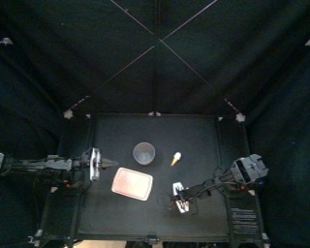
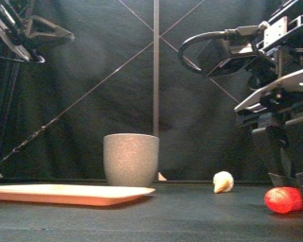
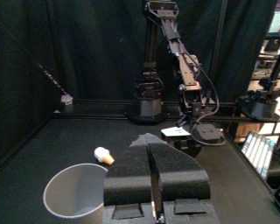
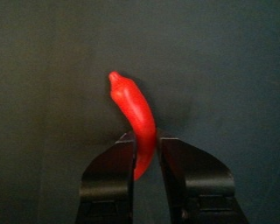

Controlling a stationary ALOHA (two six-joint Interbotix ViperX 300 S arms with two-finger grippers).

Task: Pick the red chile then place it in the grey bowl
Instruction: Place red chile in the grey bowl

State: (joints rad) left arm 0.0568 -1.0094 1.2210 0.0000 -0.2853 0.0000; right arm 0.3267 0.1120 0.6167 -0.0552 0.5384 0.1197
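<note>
Looking across the bench (image 2: 141,222), the front view gives the red chile (image 2: 284,199) only as a round blob, low at front right. The right wrist view shows the right pincer (image 4: 137,147) clamped on it: glossy, curved, pointed. The left pincer (image 3: 153,150) is closed, empty

The left tool (image 3: 154,150) rises from the near edge with its two black jaws pressed flat together, only a thin seam between them and nothing held there. Just beside one jaw, and partly hidden by it, the grey bowl (image 3: 73,192) stands upright on the table (image 3: 49,144), its mouth open and empty. Beyond it, apart from both, lies a small pale toy (image 3: 104,155) with an orange end. Far across the table the right arm (image 3: 178,61) stands tall against the black curtain (image 3: 73,44) and bends down low over the surface.
</note>
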